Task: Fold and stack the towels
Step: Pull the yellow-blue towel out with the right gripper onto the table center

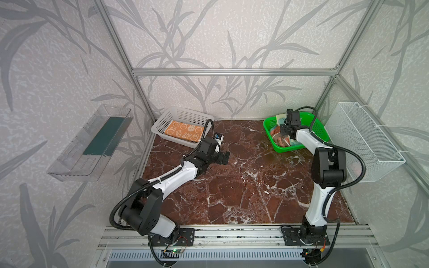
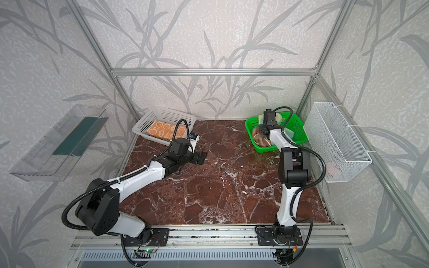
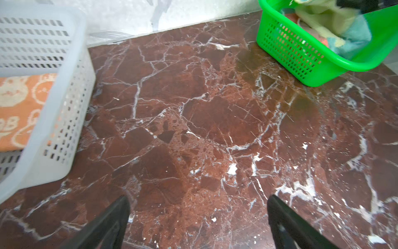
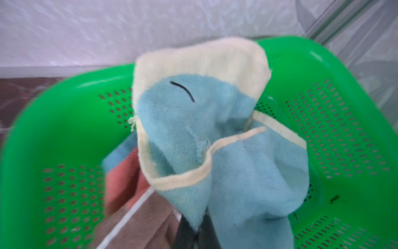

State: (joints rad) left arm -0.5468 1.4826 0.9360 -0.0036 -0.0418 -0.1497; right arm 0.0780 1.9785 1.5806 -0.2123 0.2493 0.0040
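1. Light blue towel pinched at a bunched fold by clenched right gripper, raised within green basket at the back right.
2. Best lifted straight up, clear of the rim, before swinging to bare marble tabletop; likely to snag otherwise.
3. Salmon-pink towel crumpled just beneath; at risk of being dragged along.
4. Orange towel already folded flat in white basket, back left.
5. Left gripper spread wide, empty, well above the marble beside that basket; wire basket on right wall close to the working arm.
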